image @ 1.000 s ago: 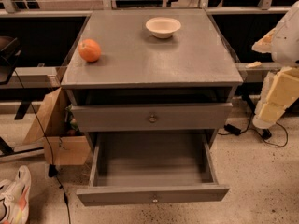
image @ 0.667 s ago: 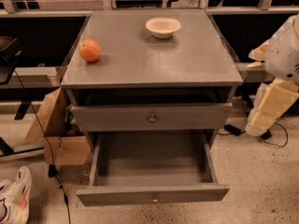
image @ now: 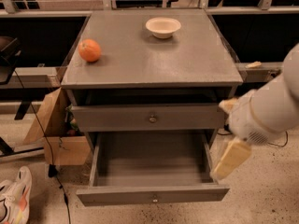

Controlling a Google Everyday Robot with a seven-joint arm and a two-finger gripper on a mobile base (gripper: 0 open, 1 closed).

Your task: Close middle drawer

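The middle drawer (image: 153, 197) is pulled far out from the grey cabinet (image: 154, 59). Its low front panel with a small round knob faces me near the bottom of the view, and its inside is empty. Above it sits the taller-fronted drawer (image: 153, 118), slightly out, with a bigger knob. My gripper (image: 231, 160), cream-coloured on a white arm, hangs at the right side of the open middle drawer, just over its right wall and front corner. It holds nothing that I can see.
An orange (image: 89, 50) and a white bowl (image: 163, 27) rest on the cabinet top. A cardboard box (image: 56, 134) and cables lie left of the cabinet, and a sneaker (image: 14, 199) lies at the bottom left. Speckled floor lies to the right.
My arm has swung left and down from beside the cabinet to the right front corner of the open middle drawer. The drawers have not moved.
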